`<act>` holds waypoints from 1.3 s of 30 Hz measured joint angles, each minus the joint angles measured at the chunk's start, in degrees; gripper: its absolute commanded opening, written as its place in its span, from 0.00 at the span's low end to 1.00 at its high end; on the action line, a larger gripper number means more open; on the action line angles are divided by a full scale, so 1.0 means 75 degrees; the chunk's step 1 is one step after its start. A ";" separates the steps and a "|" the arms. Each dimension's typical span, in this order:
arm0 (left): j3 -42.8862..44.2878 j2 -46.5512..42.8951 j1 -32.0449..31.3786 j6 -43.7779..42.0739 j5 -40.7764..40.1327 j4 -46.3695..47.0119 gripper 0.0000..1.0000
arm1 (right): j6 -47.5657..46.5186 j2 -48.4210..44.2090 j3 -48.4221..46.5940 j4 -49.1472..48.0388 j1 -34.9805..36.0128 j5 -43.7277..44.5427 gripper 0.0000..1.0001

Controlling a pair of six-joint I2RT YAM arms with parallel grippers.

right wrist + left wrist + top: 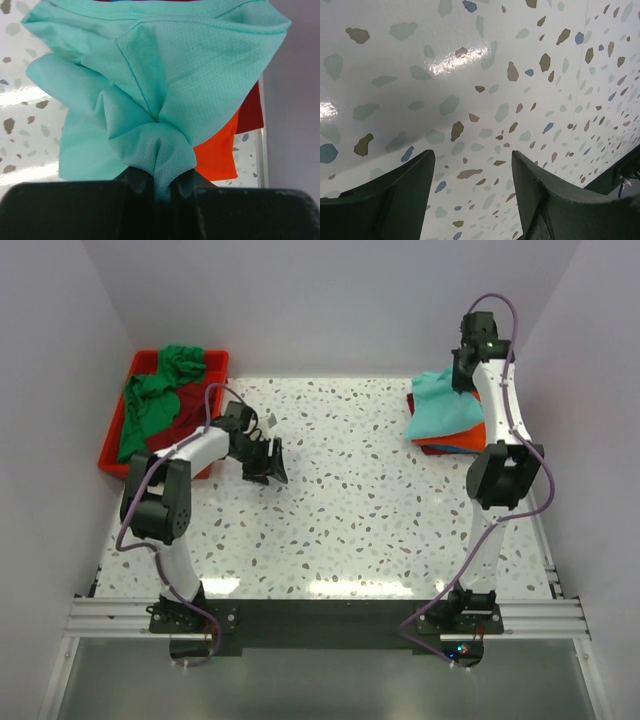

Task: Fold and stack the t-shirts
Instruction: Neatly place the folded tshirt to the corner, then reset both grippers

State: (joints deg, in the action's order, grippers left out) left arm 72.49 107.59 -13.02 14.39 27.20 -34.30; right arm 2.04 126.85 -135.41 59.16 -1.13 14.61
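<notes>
A light teal t-shirt lies on top of a stack at the back right, over a bright orange shirt and a dark red one. My right gripper is shut on a bunched fold of the teal shirt and lifts it above the stack; the orange shirt shows beneath. A green t-shirt and a dark red t-shirt lie crumpled in the red tray at the back left. My left gripper is open and empty over bare tabletop.
White walls close in the back and both sides. The speckled tabletop spreads between the tray and the stack. A metal rail runs along the near edge by the arm bases.
</notes>
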 measured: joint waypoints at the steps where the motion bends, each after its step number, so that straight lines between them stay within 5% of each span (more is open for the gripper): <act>1: 0.0000 -0.0035 0.0000 0.0000 -0.0029 -0.0003 0.68 | -0.0006 0.0009 0.0044 -0.0050 -0.0041 0.0125 0.00; 4: 0.0000 -0.0181 0.0000 0.0003 -0.0102 -0.0009 0.68 | -0.0006 0.0035 0.0154 -0.0096 -0.0149 0.0402 0.00; 7: 0.0000 -0.0338 0.0000 0.0006 -0.0152 -0.0006 0.68 | 0.0073 0.0052 0.0242 -0.0131 -0.0210 0.0612 0.63; 8: 0.0000 -0.0391 0.0000 0.0009 -0.0169 -0.0003 0.68 | 0.0090 0.0052 0.0254 -0.0134 -0.0224 0.0708 0.99; 18: -0.0029 -0.0892 0.0000 0.0178 -0.0303 0.0122 0.69 | 0.0309 -0.0659 0.1786 -0.0755 -0.0242 0.0930 0.99; 29: -0.0650 -0.2323 0.0006 0.0644 -0.0545 0.0970 0.69 | 0.0734 -0.4179 0.4581 -0.1632 -0.0093 0.0198 0.99; 39: -0.2413 -0.4747 0.0017 0.1364 -0.1865 0.1725 0.88 | 0.1504 -0.6443 0.8075 -0.2669 0.0356 -0.1693 0.99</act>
State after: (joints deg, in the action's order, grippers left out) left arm 54.39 71.99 -12.88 24.62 13.21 -21.37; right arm 13.32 78.52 -74.85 39.13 1.54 1.91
